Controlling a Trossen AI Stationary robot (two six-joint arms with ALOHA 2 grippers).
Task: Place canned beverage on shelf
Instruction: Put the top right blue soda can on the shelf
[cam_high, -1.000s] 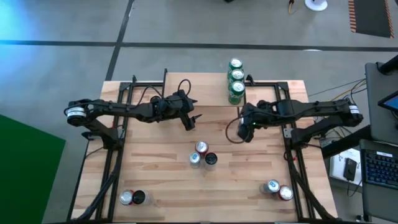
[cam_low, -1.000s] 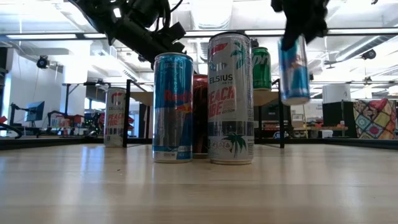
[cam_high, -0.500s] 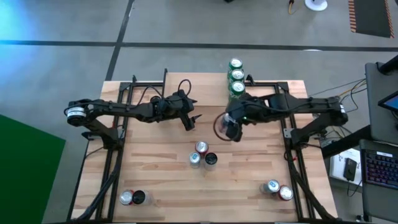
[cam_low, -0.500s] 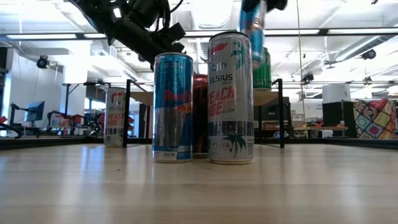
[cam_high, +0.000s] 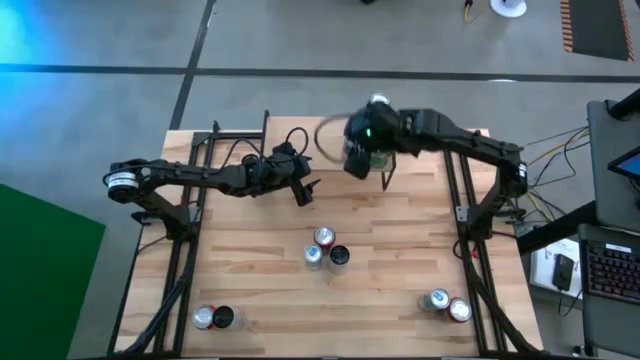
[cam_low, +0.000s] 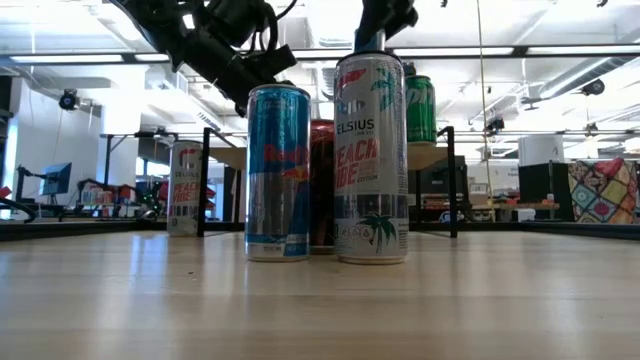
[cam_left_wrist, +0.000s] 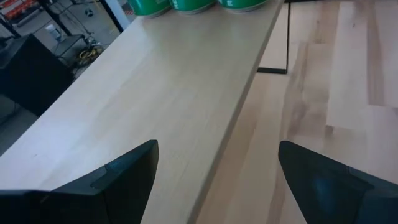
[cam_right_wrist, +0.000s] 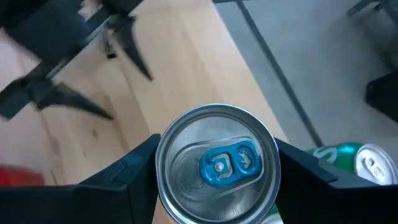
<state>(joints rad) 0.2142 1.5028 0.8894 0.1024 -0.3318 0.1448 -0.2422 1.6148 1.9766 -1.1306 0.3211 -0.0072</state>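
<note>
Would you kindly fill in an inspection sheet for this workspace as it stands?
Surface: wooden table, bare in places.
Job's things: shelf holding green cans at one end; blue-tab can held over the shelf.
Clutter: three cans mid-table, can pairs at the near-left corner and near-right corner.
Grippers: right tool shut on the blue-tab can; left tool open above the shelf.
Cables: loop by the right arm.
Surroundings: keyboard at right.

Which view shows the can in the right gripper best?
Right wrist view: the silver can with a blue pull tab fills the frame, clamped between the right gripper fingers. High view hides it under the arm; low and left wrist views miss it.
</note>
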